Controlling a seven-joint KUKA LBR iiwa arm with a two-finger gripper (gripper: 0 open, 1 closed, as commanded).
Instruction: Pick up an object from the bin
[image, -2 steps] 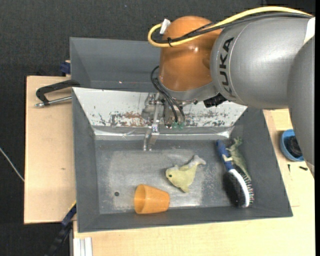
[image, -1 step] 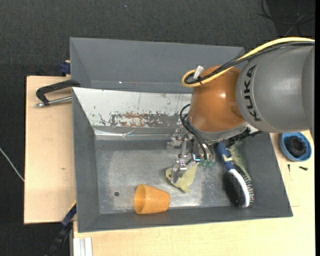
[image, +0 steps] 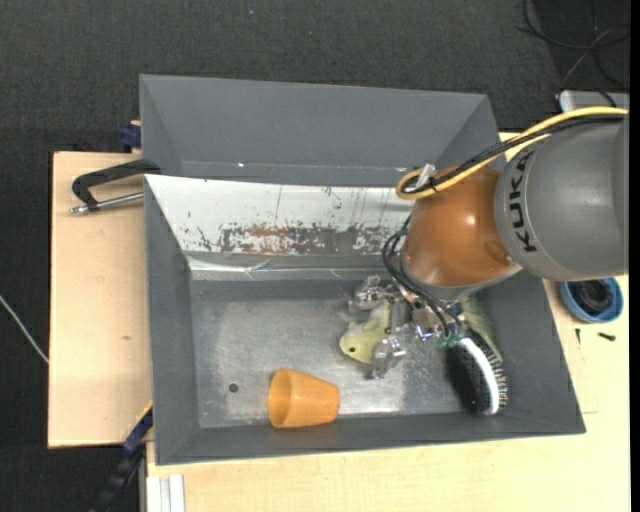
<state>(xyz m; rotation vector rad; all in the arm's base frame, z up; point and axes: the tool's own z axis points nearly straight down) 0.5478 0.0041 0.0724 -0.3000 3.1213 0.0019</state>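
I am looking down into the grey bin (image: 250, 330), and the arm (image: 570, 200) is reaching in from the right side. I am using the orange cup (image: 302, 398) as my marker for where things are.

The fat grey part of the arm is hanging over the bin's right wall, far up and to the right of the cup. Its round orange cover (image: 455, 235) is leaning down and to the left, toward the bin's floor. A yellow cable (image: 520, 140) is running over the top of the cover.

The gripper (image: 392, 335) is poking down into the bin, a little up and to the right of the cup, near it but not touching it. I cannot tell if the fingers are apart or together, because the metal bits are all bunched up.

A small, lumpy, pale yellow thing (image: 358, 345) is lying right at the gripper, just up and to the right of the cup. I cannot tell if the gripper is touching it.

The cup is lying on its side on the bin's floor. A black brush (image: 472, 375) with pale bristle tips is lying well to the right of the cup, past the gripper, by the right wall.
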